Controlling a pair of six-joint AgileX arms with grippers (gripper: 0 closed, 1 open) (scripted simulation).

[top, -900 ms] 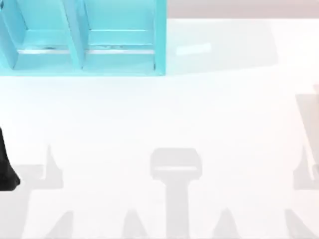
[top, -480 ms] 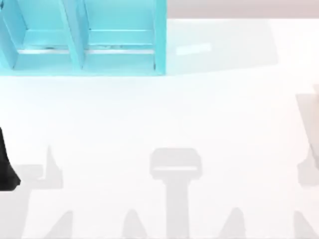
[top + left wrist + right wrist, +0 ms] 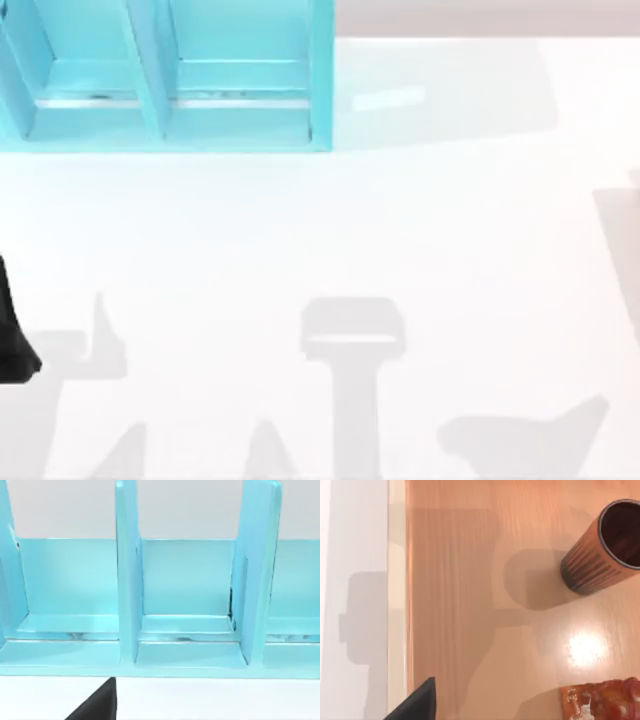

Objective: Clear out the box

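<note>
Wooden box (image 3: 470,580) holds upright ribbed cup (image 3: 600,550)

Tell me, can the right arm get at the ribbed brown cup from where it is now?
Probably yes: the cup stands upright on the wooden box floor below the right wrist camera, with nothing over its open mouth.

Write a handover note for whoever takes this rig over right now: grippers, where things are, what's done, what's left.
Left gripper: parked at the table's left edge, facing the cyan divided rack; nothing seen in it.
Right gripper: above the shallow wooden box, near its pale rim; nothing seen in it.
In the box: ribbed brown cup, upright; red-orange patterned item, partly cut off by the picture's edge.
Done: nothing appears removed yet.
Left: take out both, probably onto the white table.
</note>
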